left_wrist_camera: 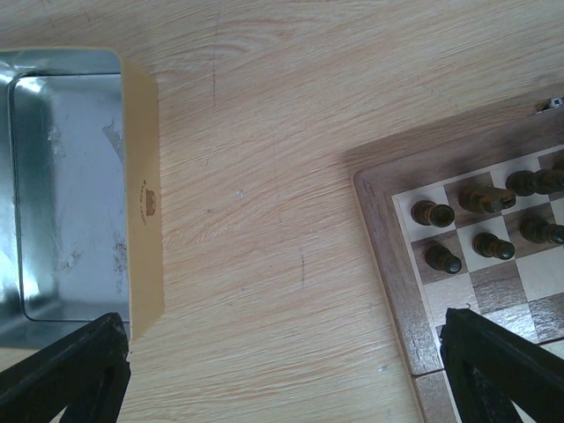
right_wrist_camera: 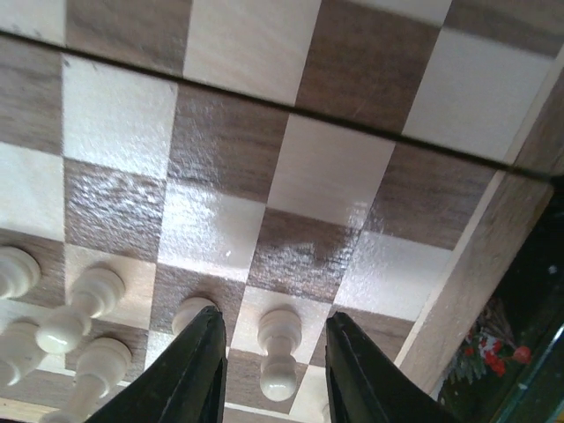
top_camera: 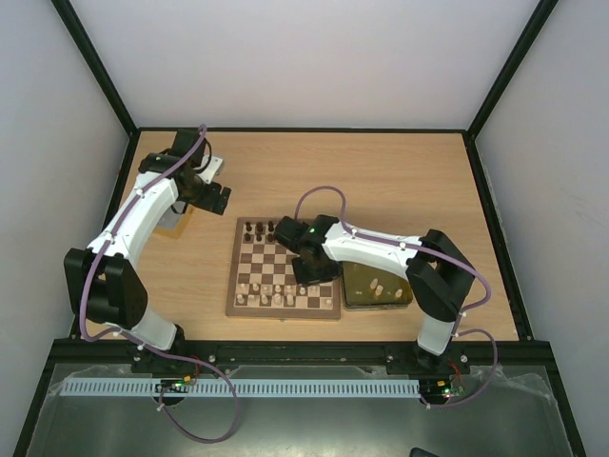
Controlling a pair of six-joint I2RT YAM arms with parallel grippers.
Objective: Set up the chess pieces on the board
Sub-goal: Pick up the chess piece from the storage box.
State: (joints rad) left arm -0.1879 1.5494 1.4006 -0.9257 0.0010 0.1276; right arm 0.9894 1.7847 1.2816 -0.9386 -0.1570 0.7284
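Black fingers (right_wrist_camera: 189, 379) of the right gripper (right_wrist_camera: 275, 317) stood slightly parted on either side of a cream pawn (right_wrist_camera: 278, 357) in the near rows of the board (right_wrist_camera: 317, 176), by its right edge. A gap showed on both sides, so the pawn was not clasped, and other cream pieces (right_wrist_camera: 75, 317) stood on the board beside it. Off the board's far-left corner, where dark pieces (left_wrist_camera: 458, 220) stood, the left gripper (left_wrist_camera: 282, 317) hung over the table (left_wrist_camera: 264, 132), spread wide and holding nothing, with a metal tray (left_wrist_camera: 141, 176) beyond it.
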